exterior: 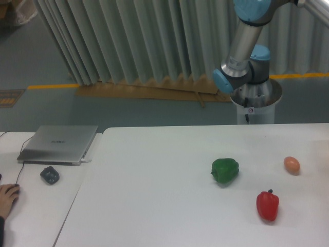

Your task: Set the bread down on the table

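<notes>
From my one fixed camera I see the white surface (154, 206) filling the lower half of the frame, its rounded corner at centre left; a green bell pepper (225, 171) sits right of centre, a red bell pepper (268, 205) stands lower right of it and apart from it, and a small smooth orange-tan egg-like ball (291, 164) lies near the right edge, level with the green pepper; these three are spaced apart, none touching.

I cannot find the bread anywhere in this view; nothing lumpy or oblong shows on the surface.

The arm (245, 46) rises from its grey pedestal (255, 103) behind the far edge at upper right, its blue-capped joints visible; the links run out through the top right corner, so the end effector is out of frame and I cannot tell whether it is spread or pinching anything.

At lower left an adjoining white desk (36, 206) butts against the surface; a closed grey laptop (59, 144) lies on it, a dark mouse-like object (50, 175) just in front of that, and a person's hand (7, 198) rests at the left edge; pleated grey curtains (128, 36) hang behind.
</notes>
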### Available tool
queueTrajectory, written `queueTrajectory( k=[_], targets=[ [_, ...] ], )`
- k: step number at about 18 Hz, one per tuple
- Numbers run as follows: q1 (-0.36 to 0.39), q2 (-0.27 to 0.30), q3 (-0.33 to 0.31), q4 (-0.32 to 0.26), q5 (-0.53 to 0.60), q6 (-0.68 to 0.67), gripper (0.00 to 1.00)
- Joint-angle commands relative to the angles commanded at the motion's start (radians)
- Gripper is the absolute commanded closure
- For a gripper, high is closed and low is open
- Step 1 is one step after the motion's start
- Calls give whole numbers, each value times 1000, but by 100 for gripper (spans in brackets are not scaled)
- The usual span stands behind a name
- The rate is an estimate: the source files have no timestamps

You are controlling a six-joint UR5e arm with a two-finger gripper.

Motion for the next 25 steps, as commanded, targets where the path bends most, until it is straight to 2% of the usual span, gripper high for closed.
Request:
queueTrajectory(
  k=[7, 18, 20, 21, 22, 24, 25],
  targets=[
    [-2, -43, 2, 47, -21, -11, 0],
    [0, -83, 2, 81, -40, -21, 0],
    [2, -84, 2, 81, -43, -21, 14],
    [3, -84, 2, 81, -43, -21, 24],
    [5, -84, 2, 83, -43, -21, 43],
    [14, -84, 2, 81, -46, -21, 69],
    [15, -84, 2, 81, -46, -23, 78]
  ],
)
